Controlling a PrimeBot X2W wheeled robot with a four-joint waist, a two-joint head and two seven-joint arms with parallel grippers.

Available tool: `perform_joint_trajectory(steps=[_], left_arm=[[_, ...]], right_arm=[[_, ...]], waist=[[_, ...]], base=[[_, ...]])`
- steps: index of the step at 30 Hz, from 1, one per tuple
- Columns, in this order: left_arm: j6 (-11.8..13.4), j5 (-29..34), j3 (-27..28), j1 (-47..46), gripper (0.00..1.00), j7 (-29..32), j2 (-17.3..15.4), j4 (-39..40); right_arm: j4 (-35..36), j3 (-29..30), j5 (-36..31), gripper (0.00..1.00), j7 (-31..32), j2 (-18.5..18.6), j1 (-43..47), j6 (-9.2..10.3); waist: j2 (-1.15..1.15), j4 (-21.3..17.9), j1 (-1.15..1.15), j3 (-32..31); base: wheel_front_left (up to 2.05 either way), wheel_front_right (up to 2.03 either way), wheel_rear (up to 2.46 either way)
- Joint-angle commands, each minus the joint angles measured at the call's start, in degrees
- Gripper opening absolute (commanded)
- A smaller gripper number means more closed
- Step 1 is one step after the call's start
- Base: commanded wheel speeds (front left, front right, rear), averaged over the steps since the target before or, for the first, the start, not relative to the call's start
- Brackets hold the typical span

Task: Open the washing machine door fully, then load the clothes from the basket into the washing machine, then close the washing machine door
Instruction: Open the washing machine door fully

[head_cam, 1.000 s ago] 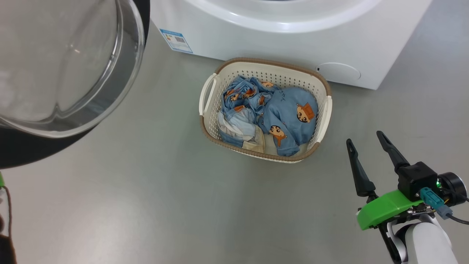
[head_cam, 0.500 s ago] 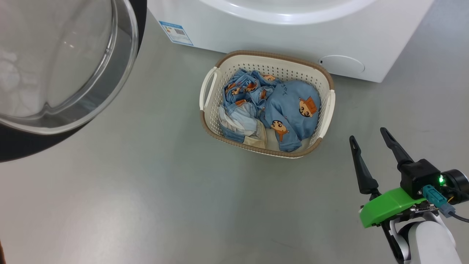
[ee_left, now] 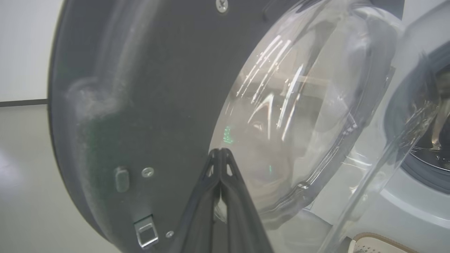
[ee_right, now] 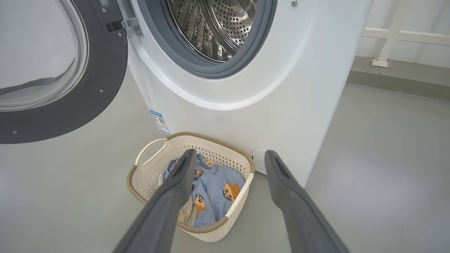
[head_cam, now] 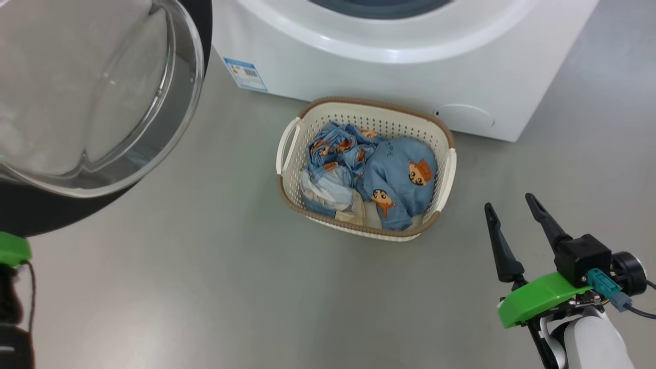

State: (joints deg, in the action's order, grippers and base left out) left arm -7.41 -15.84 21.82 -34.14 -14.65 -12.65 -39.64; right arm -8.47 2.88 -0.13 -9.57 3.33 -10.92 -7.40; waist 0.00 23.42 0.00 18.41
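While the door hangs open: your left gripper is pinched shut, empty, close to its inner face.
Right gripper: spread wide, empty, near the basket.
Clothes: in that basket, before the washing machine.

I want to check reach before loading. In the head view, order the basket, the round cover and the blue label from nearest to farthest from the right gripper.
From the right gripper:
1. basket, just to its left.
2. round cover, low on the washing machine, behind the basket.
3. blue label, at the machine's left corner.
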Motion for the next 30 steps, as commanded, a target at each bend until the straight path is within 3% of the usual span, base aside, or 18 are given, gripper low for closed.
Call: perform_joint_trajectory(steps=[1,15,30], left_arm=[[-0.07,0.60,0.95,1.30,0.00,-0.35,-3.12,1.81],[-0.07,-0.79,-10.18,10.98,0.00,-0.35,-1.61,9.51],[-0.07,-0.86,-18.06,25.16,0.00,-0.34,2.47,21.51]], right_arm=[[0.82,-1.52,0.78,1.00,-0.69,-0.46,-0.91,-0.09],[-5.13,-0.58,4.89,1.00,-4.68,-0.46,-0.31,-0.09],[-5.45,-1.31,8.25,1.00,-5.40,-0.46,2.98,-0.09]], waist=[[0.00,-0.49,0.00,-1.31],[0.00,-4.01,0.00,-9.52],[0.00,-12.33,0.00,-16.91]], base=[[0.00,0.00,0.00],[0.00,0.00,0.00],[0.00,0.00,0.00]])
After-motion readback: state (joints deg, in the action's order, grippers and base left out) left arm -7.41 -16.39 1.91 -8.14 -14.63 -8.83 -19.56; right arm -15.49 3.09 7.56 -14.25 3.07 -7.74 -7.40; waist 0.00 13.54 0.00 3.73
